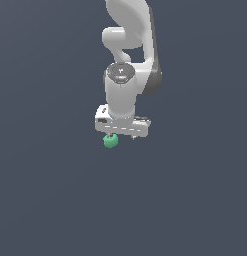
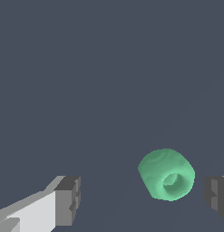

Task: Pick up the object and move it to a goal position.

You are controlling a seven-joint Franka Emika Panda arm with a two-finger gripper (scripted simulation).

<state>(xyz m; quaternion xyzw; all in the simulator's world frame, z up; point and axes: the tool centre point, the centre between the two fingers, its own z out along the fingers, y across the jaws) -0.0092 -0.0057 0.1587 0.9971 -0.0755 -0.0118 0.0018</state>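
The object (image 1: 110, 141) is a small mint-green rounded lump with a dimple in one face. In the exterior view it sits just under the lower edge of the white gripper (image 1: 122, 136), toward the exterior view's left. In the wrist view the object (image 2: 167, 174) lies between the two dark fingertips, much nearer one fingertip (image 2: 216, 197) than the other (image 2: 68, 199), with a small gap to the near one and a wide gap to the far one. The gripper (image 2: 143, 199) is open and holds nothing.
The white arm (image 1: 130, 45) rises behind the gripper toward the top of the exterior view. All around is a plain dark grey-blue surface (image 1: 55, 190) with no other objects or edges in view.
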